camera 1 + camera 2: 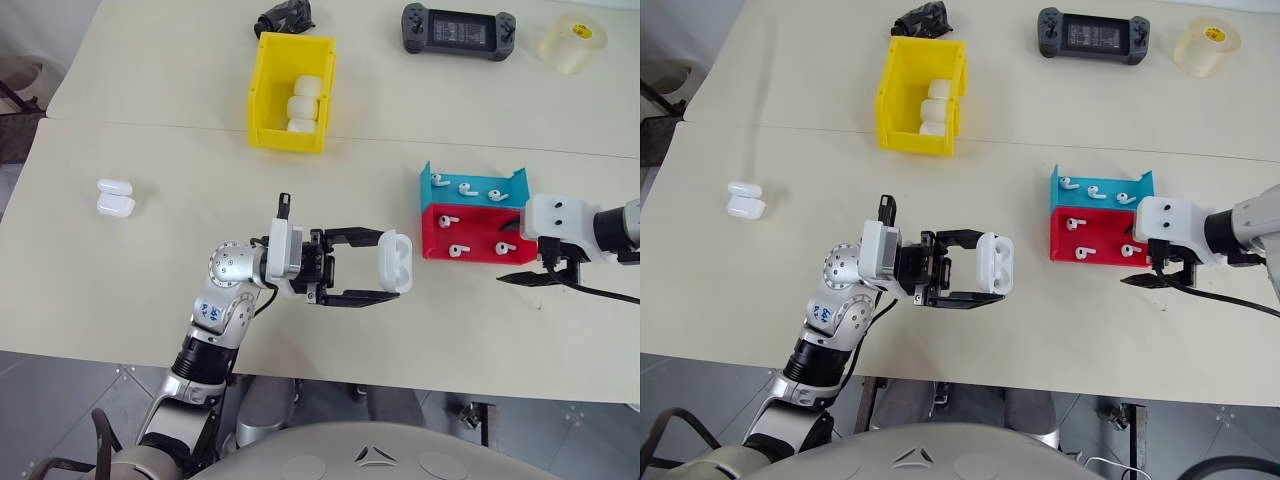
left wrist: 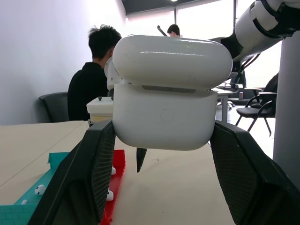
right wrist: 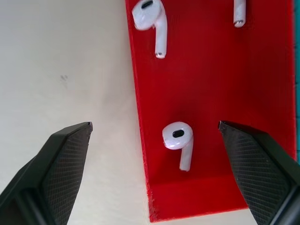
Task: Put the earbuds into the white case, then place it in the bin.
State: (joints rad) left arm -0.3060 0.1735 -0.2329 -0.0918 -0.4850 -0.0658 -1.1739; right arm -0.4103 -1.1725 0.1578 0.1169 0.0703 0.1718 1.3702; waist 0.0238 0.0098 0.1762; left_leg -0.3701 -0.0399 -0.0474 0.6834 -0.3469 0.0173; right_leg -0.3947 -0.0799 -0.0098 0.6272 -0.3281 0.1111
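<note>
From the head, we see the left gripper point(image 1: 388, 270) squeezing the white case point(image 1: 396, 262) between its jaws, just above the pale table point(image 1: 150, 280). The right gripper point(image 1: 528, 277) is partly cut off at the picture's edge, beside the red tray point(image 1: 478, 236) and teal tray point(image 1: 472, 187). The bin point(image 1: 262, 95) sits farther back with three white cases inside.

In the left wrist view, we see the smooth, shiny case with its lid wide open. A person point(image 2: 91, 84) sits behind, back turned.

In the right wrist view, the jaws stand wide apart and empty over the red tray's edge. One of the earbuds point(image 3: 179, 142) lies between them; another is cut off.
</note>
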